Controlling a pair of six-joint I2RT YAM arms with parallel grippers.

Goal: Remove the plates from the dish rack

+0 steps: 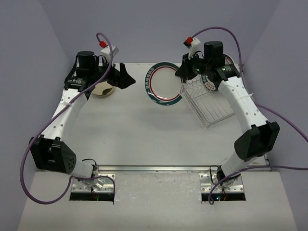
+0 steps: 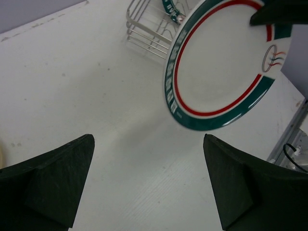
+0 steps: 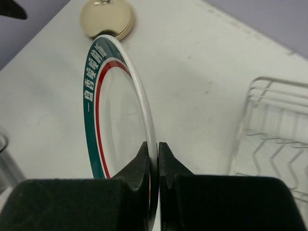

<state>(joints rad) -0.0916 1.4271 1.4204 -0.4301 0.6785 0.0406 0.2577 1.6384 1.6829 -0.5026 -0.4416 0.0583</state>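
My right gripper [image 1: 184,73] [image 3: 158,149] is shut on the rim of a large white plate with a dark green rim and red ring [image 1: 163,83] [image 3: 115,110] [image 2: 221,62]. It holds the plate tilted above the table, just left of the silver wire dish rack [image 1: 211,105] [image 3: 274,130] [image 2: 149,29]. Another patterned plate [image 1: 211,85] stands in the rack's far end, partly hidden by the right arm. A stack of small cream plates [image 1: 103,89] [image 3: 107,19] lies at the far left. My left gripper [image 1: 123,77] [image 2: 149,183] is open and empty, between the cream stack and the held plate.
The back wall and side walls close in the table. The two arm bases are bolted at the near edge [image 1: 159,168]. A metal rail and cables [image 2: 291,139] show at the right of the left wrist view.
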